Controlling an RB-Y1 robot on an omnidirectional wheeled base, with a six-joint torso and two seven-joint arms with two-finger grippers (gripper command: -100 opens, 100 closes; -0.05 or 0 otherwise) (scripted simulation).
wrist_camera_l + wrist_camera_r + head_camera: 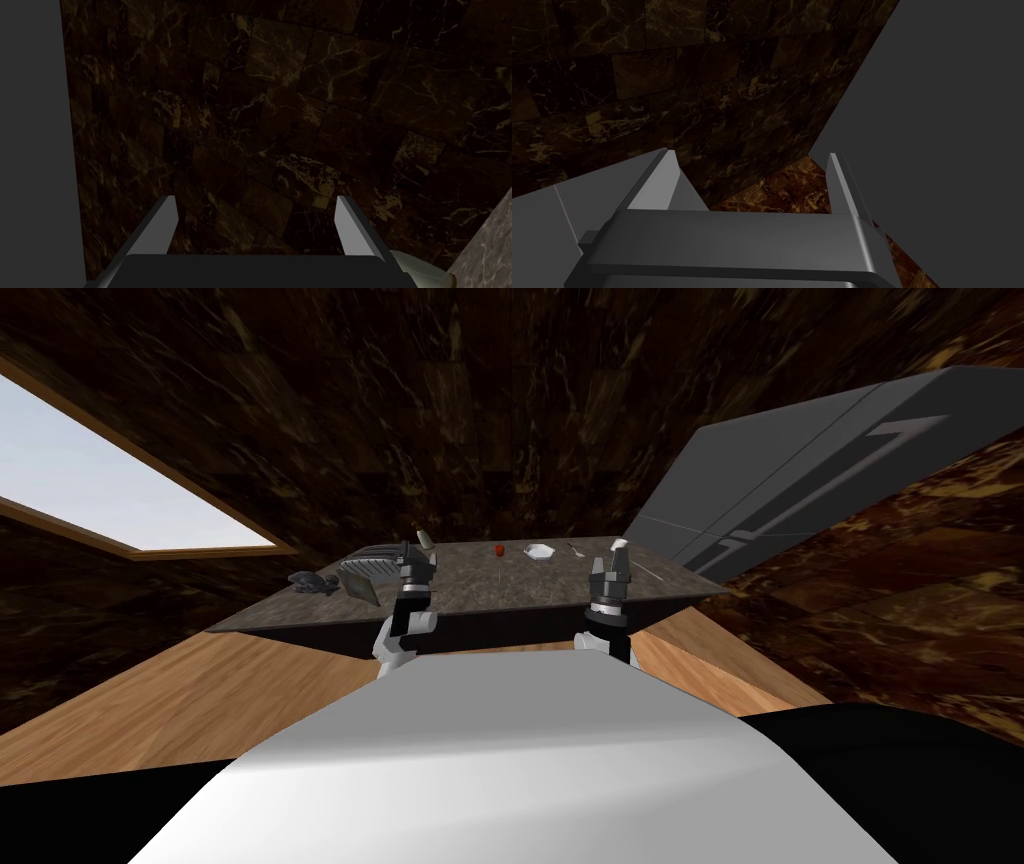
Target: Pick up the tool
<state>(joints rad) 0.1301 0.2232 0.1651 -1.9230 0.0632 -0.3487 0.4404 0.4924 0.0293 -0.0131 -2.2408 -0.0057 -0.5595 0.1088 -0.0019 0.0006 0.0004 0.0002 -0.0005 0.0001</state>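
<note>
On the grey stone counter (470, 588), a small red-topped object with a thin shaft (498, 551) stands near the far edge, midway between my hands. A thin light utensil (575, 549) lies further right, and another thin rod (650, 572) lies beside my right gripper. My left gripper (425, 539) is raised over the counter's left half, open and holding nothing (255, 200). My right gripper (619, 547) is raised over the right half, also open and holding nothing (749, 155). Both point at the dark marbled wall.
A white dish (540, 552) sits between the red-topped object and the utensil. A grey ribbed rack (366, 569) and a dark lumpy object (313, 581) are on the counter's left end. A tall dark grey appliance (830, 468) stands at the right. A window (90, 488) is on the left wall.
</note>
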